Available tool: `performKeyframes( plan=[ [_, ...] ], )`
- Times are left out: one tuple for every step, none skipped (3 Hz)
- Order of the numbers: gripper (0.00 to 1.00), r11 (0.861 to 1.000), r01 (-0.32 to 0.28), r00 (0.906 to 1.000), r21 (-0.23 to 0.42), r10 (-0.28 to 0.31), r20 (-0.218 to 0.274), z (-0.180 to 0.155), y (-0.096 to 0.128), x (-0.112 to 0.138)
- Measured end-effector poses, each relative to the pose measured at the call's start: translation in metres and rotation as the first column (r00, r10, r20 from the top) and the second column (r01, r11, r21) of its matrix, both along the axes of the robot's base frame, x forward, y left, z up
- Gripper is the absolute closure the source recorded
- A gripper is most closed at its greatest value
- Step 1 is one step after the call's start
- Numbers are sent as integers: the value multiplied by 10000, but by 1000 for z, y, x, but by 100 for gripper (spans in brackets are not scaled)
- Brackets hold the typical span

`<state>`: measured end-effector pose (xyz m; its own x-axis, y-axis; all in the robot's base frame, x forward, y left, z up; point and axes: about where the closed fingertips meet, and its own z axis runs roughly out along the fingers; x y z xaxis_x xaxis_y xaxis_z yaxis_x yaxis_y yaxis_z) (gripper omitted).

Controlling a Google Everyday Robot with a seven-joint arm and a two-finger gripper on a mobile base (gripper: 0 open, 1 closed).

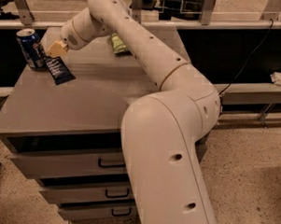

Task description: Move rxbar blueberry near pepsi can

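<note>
The rxbar blueberry [59, 70] is a flat dark navy bar with white text, at the back left of the grey cabinet top [89, 102]. The pepsi can [32, 48] stands upright just left of it, near the back left corner, almost touching the bar. My gripper [57, 49] reaches in from the right and is opening at the bar's upper end. The bar slants down and to the right from the gripper. Its lower end is at or just above the tabletop.
A green chip bag [118, 44] lies at the back middle of the top, partly behind my arm. My arm [167, 133] crosses the right half of the cabinet. Drawers with handles [111, 164] are below the top. A rail runs behind the cabinet.
</note>
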<state>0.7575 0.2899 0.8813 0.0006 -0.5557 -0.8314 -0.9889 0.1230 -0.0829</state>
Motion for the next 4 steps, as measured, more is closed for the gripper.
performKeyframes(
  plan=[
    [5, 10000, 92, 10000, 7, -92, -25, -1, 0, 4],
    [0, 9999, 141, 9999, 4, -141, -29, -1, -2, 6],
    [0, 9997, 227, 9997, 11, -227, 3, 0, -7, 8],
    [0, 9984, 558, 9981, 75, -559, 249, 12, -37, 4]
  ],
)
